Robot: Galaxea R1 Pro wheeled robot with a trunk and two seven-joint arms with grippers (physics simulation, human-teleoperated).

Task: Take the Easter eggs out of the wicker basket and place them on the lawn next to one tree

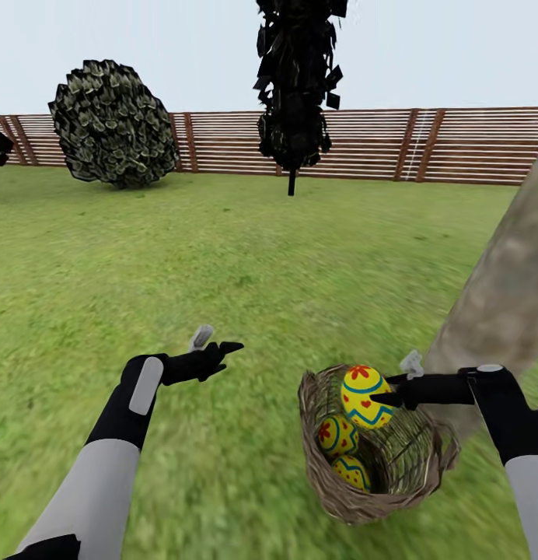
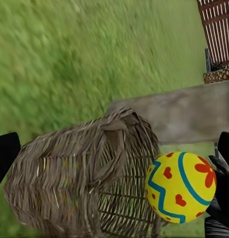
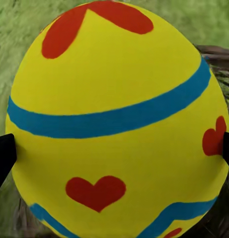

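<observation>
Item: Easter egg [image 1: 365, 397], smooth, rigid, likely slippery; my right gripper [image 1: 378, 400] clamped its widest flanks above the wicker basket [image 1: 331, 482]. My left gripper [image 1: 222, 354] hung unclenched, empty, over the lawn [image 1: 246, 257].

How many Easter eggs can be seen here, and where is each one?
3. One egg is gripped by the right hand above the wicker basket; a second egg and third egg lie inside it.
</observation>
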